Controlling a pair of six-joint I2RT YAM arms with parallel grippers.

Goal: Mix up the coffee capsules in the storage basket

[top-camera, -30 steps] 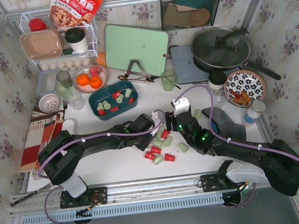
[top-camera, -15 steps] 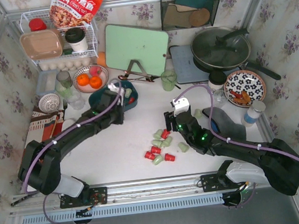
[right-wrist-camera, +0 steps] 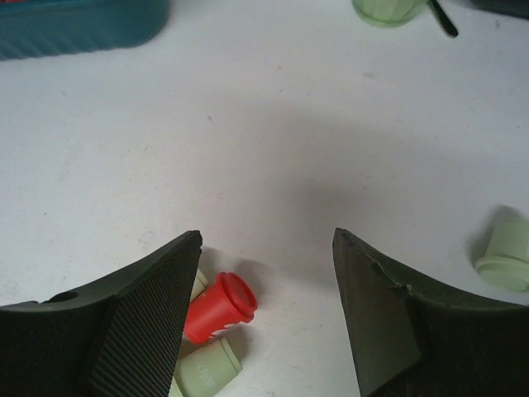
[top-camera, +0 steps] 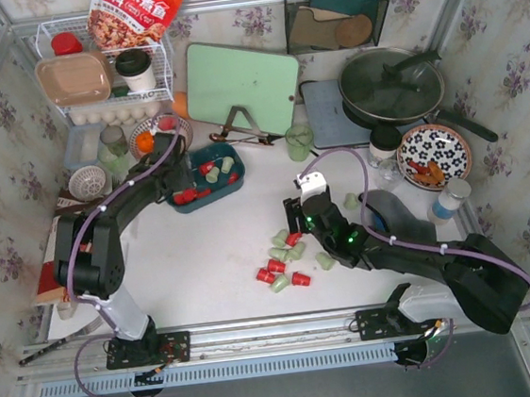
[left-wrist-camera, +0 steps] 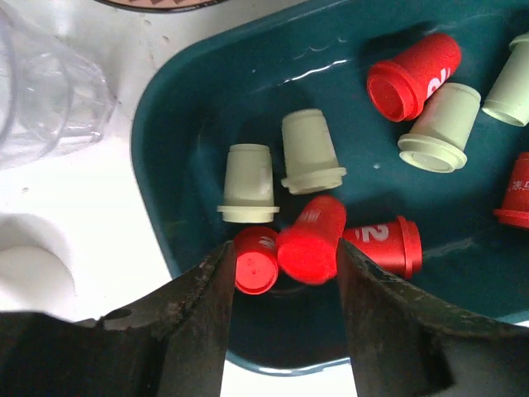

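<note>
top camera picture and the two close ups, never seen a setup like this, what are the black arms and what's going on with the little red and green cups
The wide picture comes from a fixed camera looking down on a table. The two black things are robot arms bolted to its near edge: the left arm and the right arm. Each close-up comes from a small camera on a wrist, so the dark shapes at the bottom are that arm's own pincer.

The left pincer hangs open over the teal basket, just above red and pale green coffee capsules lying inside. The right pincer is open and empty over the table, beside a loose pile of capsules not yet in the basket.

Further back are kitchen things, such as a pan and a green cutting board. Nothing looks held.
</note>
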